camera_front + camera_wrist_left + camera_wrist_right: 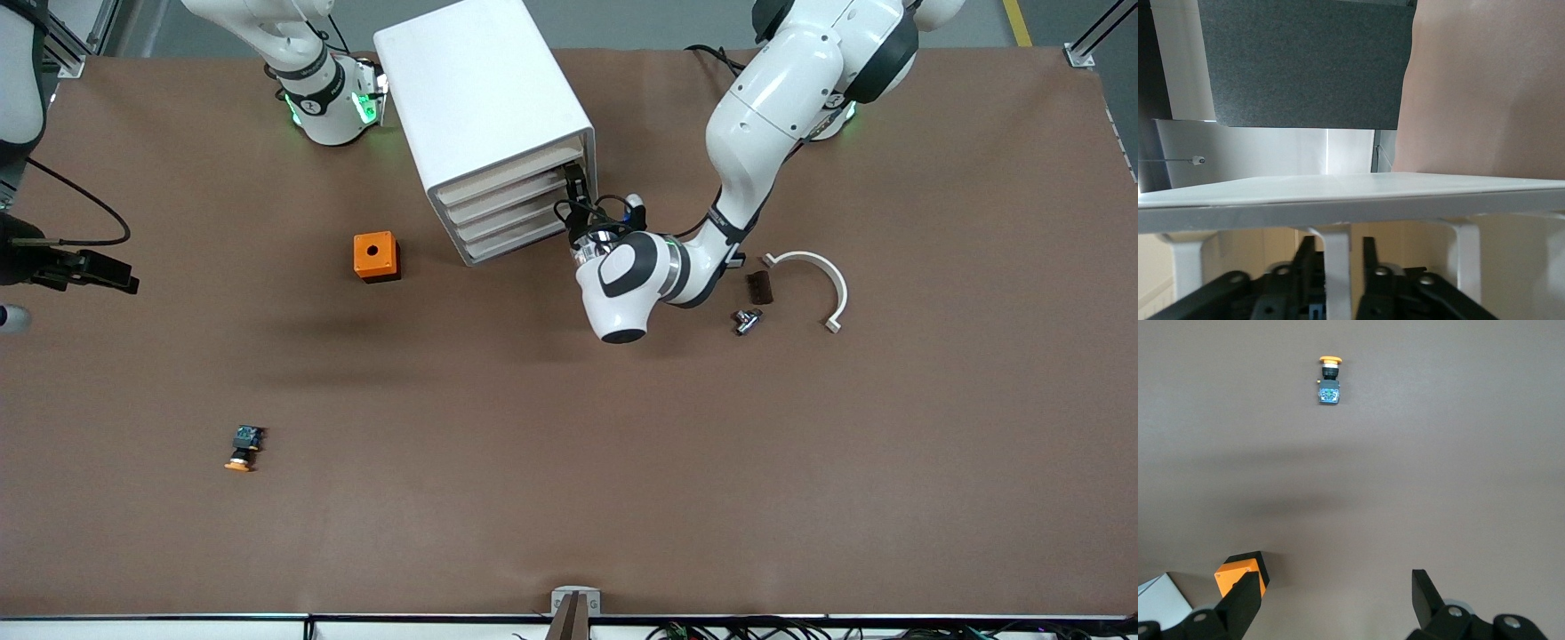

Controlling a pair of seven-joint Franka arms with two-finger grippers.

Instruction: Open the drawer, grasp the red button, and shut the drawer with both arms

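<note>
brown table, cabinet, orange block

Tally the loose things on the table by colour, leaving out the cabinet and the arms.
Orange: 2, the holed block and the orange-capped button.
White: 1, the curved bracket.
Dark brown: 1, the small block.
Silver: 1, the metal fitting.
Total: 5.

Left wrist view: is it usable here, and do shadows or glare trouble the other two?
Left wrist view: too close to the cabinet, soft, left claw dim. Front view: even light, faint arm shadows on the table, green glow at the arm bases. Right wrist view: sharp, soft shadow bands, right claw open.
</note>
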